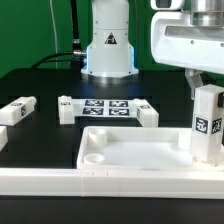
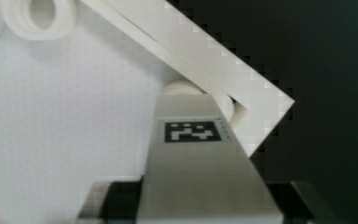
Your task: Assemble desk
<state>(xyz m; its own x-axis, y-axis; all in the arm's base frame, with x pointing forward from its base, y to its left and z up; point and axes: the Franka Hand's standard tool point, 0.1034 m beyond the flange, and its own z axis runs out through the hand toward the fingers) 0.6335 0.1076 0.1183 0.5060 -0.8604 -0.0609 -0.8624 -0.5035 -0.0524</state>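
So the desk slab point(image 1: 135, 150) is lying flat, rim up, and the leg point(image 1: 207, 125) in play stands upright right over the slab's corner on the exterior view's right. The gripper point(image 1: 203, 83) is clamped on the leg's upper end, jaws fairly narrow, pinching two of its flat sides.

In the wrist view the leg's lower tip sits right at that corner of the rim. Honestly I can't tell if it's already seated in the socket or just hovering above it, since the leg itself blocks the hole.

Looks to me like the step is getting this leg into its corner socket. My tips:
- Keep the leg dead vertical.
- Centre the tip on the hole before pressing.
- Go down gently.
- If it screws in, twist without dragging the slab sideways.

Further out, the marker board point(image 1: 108, 107) lies behind the slab, and a loose leg point(image 1: 18, 110) sits off past its opposite end.
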